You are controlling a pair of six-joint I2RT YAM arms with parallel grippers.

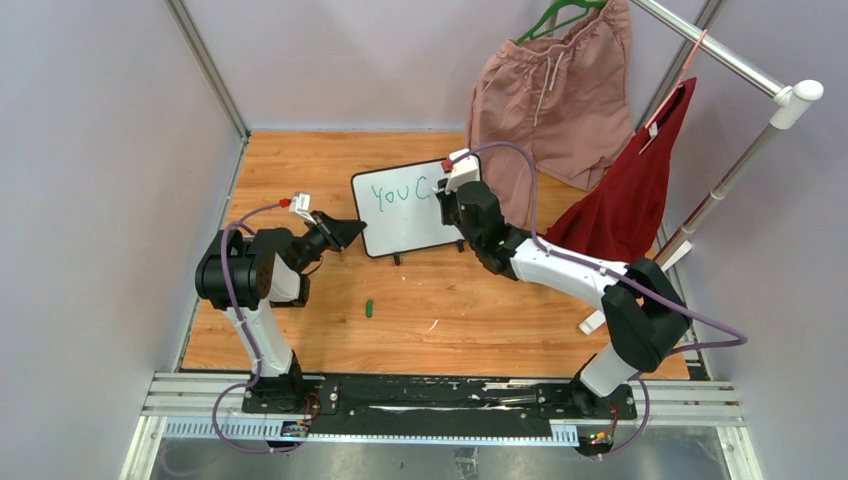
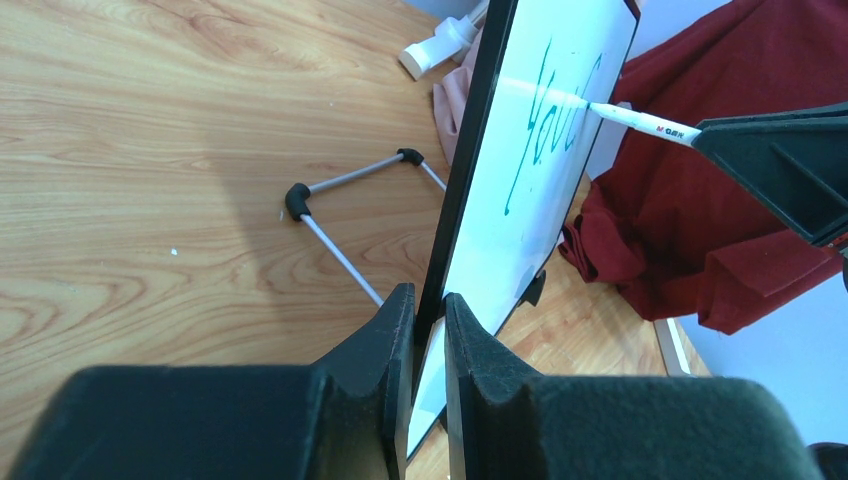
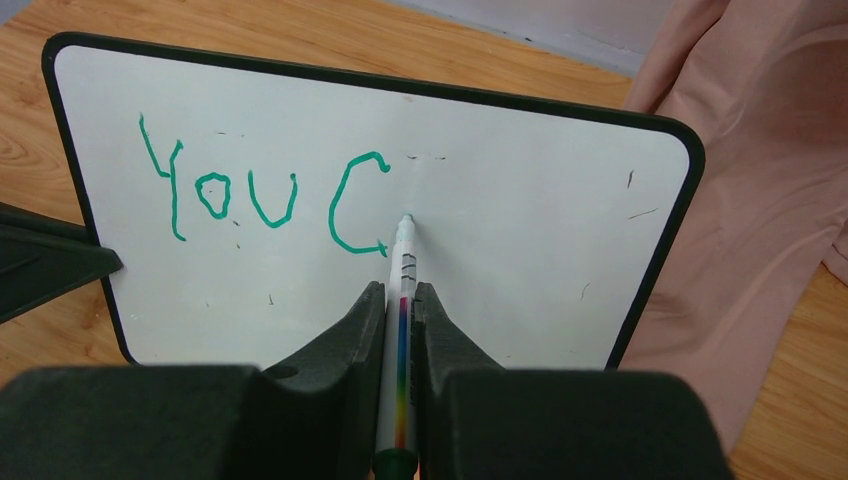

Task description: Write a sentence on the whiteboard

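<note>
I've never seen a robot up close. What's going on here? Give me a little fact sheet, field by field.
Board: whiteboard standing upright on the wooden table
Written so far: green letters reading "You C"
Left pincer: shut on the board's side edge, apparently steadying it
Right pincer: shut on a marker, tip at the board just right of the C
Loose on table: small green item in front of the board
Background: pink shorts and a red garment, both hanging
</note>
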